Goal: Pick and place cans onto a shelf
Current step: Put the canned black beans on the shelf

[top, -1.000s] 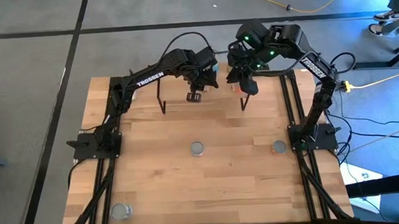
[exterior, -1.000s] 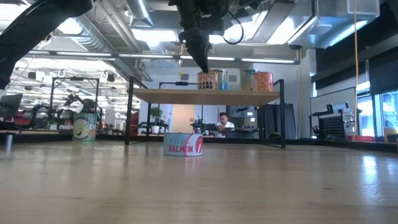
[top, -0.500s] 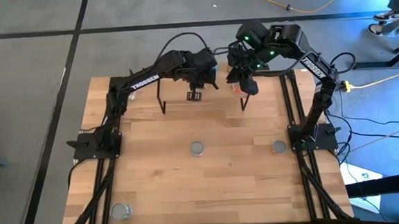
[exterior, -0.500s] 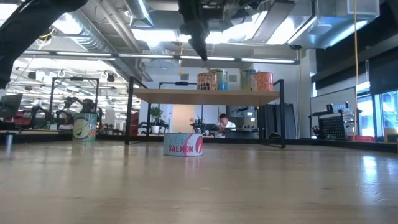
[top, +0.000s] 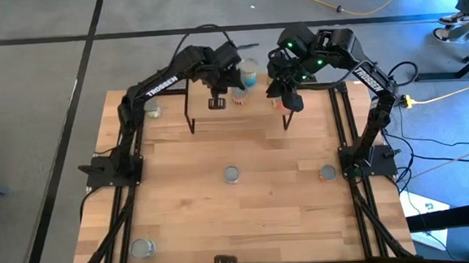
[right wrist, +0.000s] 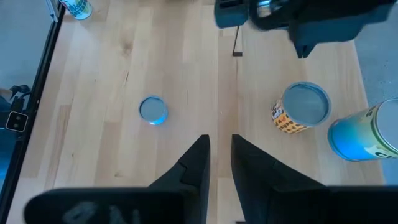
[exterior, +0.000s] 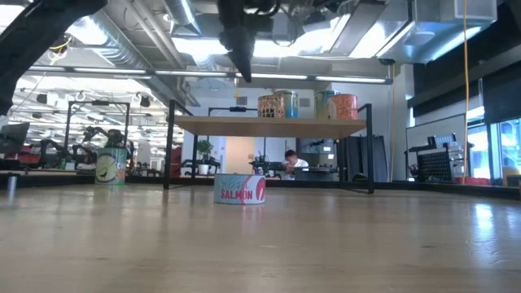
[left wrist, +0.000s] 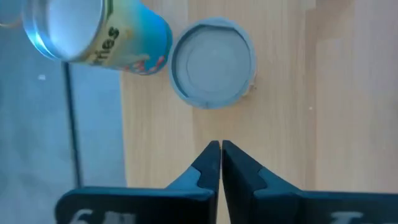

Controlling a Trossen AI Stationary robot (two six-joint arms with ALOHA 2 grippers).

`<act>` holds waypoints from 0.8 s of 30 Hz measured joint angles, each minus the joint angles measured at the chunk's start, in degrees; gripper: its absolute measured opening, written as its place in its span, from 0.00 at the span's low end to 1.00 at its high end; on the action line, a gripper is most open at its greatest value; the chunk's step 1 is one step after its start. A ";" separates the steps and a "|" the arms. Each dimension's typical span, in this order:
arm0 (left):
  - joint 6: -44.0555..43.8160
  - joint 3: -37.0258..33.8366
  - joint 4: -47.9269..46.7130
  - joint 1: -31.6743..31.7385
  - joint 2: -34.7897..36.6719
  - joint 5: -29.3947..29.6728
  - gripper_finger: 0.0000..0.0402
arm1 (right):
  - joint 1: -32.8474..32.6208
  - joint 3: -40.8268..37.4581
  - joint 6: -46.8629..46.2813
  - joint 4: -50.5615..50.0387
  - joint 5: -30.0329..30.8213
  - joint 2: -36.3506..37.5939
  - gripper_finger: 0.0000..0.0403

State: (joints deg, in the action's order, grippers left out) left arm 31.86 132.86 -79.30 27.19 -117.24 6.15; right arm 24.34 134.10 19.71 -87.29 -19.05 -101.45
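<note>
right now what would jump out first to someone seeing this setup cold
Both dark arms crowd over the shelf at the table's far edge: the left gripper, shut and empty, hangs above the cans standing there, the right gripper open beside it. Next, the salmon can sits alone mid-table, in front of the shelf.

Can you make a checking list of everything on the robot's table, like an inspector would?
Surface: wooden table, bare wood.
Job's things: row of cans standing on the shelf; four loose cans down on the table.
Clutter: nothing seen.
Hands: left hand shut and empty above the shelf; right hand open and empty over the shelf's right end.
Cables: yellow cable on the floor.
Surroundings: a person far behind the table.
</note>
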 joint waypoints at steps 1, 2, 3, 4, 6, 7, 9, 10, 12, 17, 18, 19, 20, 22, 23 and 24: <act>-0.07 -0.29 0.06 0.95 0.00 -1.82 0.01 | 0.00 0.00 0.05 -0.03 0.00 0.04 0.17; 0.00 -0.64 0.21 1.85 0.03 -3.78 0.01 | 0.00 0.00 0.06 -0.04 0.02 0.15 0.17; 0.24 -1.07 0.27 2.65 0.03 -5.79 0.01 | 0.00 0.00 0.08 -0.07 0.09 0.30 0.17; 0.79 -1.50 0.26 3.37 0.03 -7.67 0.01 | 0.00 -0.02 0.08 -0.14 0.09 0.71 0.17; 3.27 -2.24 0.34 4.38 0.03 -10.80 0.00 | 0.00 0.00 0.03 -0.26 1.32 1.37 0.17; 5.30 -2.61 0.41 4.62 0.03 -12.45 0.00 | -0.02 0.00 -0.10 -0.28 2.78 1.83 0.17; 9.98 -3.48 0.44 4.84 0.03 -15.25 0.00 | 0.00 0.04 -0.89 -0.27 6.78 2.32 0.17; 11.99 -3.94 0.51 4.82 0.03 -15.97 0.00 | 0.00 0.04 -1.45 -0.30 8.44 2.54 0.17; 15.43 -5.03 0.97 4.82 0.03 -16.39 0.00 | 0.00 0.04 -2.94 -0.16 12.21 2.76 0.17; 19.29 -8.62 3.39 5.24 0.03 -14.37 0.00 | 0.00 0.04 -4.64 0.00 19.81 3.04 0.17; 19.64 -9.34 4.25 5.47 0.03 -13.29 0.00 | 0.00 0.04 -4.73 0.01 20.48 3.04 0.17; 19.75 -10.10 5.39 5.66 0.03 -12.24 0.00 | 0.00 0.04 -5.04 0.02 20.82 3.04 0.17; 19.78 -10.83 7.19 5.75 0.03 -11.30 0.00 | 0.00 0.04 -5.67 0.04 20.92 3.04 0.17; 19.82 -12.07 10.52 6.01 0.03 -11.05 0.00 | 0.00 0.04 -6.04 0.04 20.94 3.04 0.17; 19.84 -12.23 11.15 6.12 -0.02 -11.16 0.00 | 0.00 0.04 -6.06 0.04 20.94 3.04 0.17; 19.99 -12.24 11.56 6.23 -0.02 -11.24 0.00 | 0.00 0.04 -6.04 0.04 20.94 3.04 0.17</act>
State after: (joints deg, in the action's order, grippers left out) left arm 51.85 120.62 -67.73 33.42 -117.25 -5.10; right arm 24.34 134.15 13.67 -87.24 1.89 -98.41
